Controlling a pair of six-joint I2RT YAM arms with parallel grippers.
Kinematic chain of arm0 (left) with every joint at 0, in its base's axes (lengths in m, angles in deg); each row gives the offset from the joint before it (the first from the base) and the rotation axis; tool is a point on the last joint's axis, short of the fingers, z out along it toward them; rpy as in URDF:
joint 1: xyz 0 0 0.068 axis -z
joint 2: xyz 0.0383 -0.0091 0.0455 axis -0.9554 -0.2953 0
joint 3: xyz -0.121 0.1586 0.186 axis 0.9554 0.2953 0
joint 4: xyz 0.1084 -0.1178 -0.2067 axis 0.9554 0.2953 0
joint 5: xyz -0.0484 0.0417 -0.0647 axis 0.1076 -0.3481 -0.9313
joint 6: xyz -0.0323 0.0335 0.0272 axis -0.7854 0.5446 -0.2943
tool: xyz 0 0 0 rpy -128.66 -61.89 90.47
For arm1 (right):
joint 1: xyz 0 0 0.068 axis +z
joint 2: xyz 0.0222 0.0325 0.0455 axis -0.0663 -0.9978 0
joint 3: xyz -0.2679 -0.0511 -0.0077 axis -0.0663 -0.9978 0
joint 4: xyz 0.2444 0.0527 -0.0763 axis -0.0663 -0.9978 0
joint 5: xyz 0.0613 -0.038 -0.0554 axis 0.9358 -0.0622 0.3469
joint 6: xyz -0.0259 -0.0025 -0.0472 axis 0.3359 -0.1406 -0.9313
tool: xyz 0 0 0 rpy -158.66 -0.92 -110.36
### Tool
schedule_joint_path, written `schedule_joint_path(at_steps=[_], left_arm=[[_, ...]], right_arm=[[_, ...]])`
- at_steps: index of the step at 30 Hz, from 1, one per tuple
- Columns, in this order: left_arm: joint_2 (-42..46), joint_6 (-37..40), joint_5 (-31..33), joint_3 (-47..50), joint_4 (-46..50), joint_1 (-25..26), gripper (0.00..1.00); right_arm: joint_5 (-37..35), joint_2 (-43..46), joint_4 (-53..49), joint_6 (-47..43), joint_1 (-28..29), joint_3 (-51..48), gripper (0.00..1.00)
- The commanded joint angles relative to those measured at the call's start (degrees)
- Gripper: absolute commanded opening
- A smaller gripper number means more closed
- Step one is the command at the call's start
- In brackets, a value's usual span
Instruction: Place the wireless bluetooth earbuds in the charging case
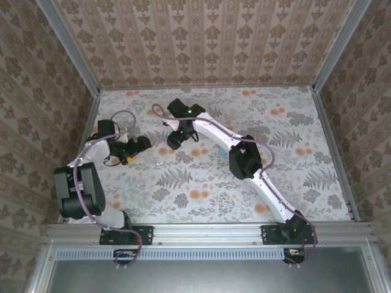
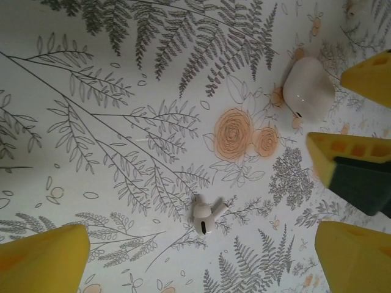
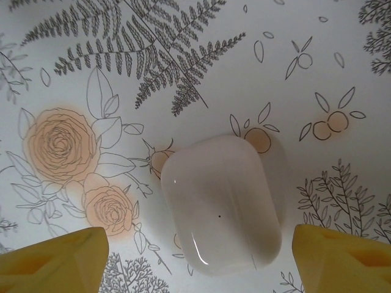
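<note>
The tablecloth [image 2: 122,183] is white, printed with grey ferns and pale orange roses, and the walls [image 1: 201,43] carry a beige damask pattern. The charging case [image 3: 223,204] is glossy white, the earbuds [image 2: 204,217] are white, and the right gripper [image 3: 198,259] has yellow fingertips [image 3: 55,256].

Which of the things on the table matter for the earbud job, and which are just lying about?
For the job:
- white earbuds, lying loose
- white charging case, lid shut

Just there:
- teal item, too small to make out
- floral table cover
- patterned walls
</note>
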Motion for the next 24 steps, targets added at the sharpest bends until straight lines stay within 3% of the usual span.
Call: schedule_joint_path(at_steps=[1,12,20,24], left_arm=[[2.8,-0.1,-2.5,0.3,-1.9,-0.1,0.95],[4.7,-0.4,-2.5,1.7,-2.1,-0.1,0.93],[4.9,0.1,-2.5,1.0,0.4,0.0,0.92],[4.4,1.7,-4.5,-0.3,3.7,0.0,0.9]], right_arm=[[-2.7,-2.3,-2.2,-2.0,0.3,1.8,0.81],[-7.1,-4.4,-3.5,-3.6,1.5,1.7,0.74],[-11.0,-3.5,-3.3,-6.5,3.6,0.1,0.55],[-12.7,0.4,-0.4,-7.6,4.8,-6.9,0.47]])
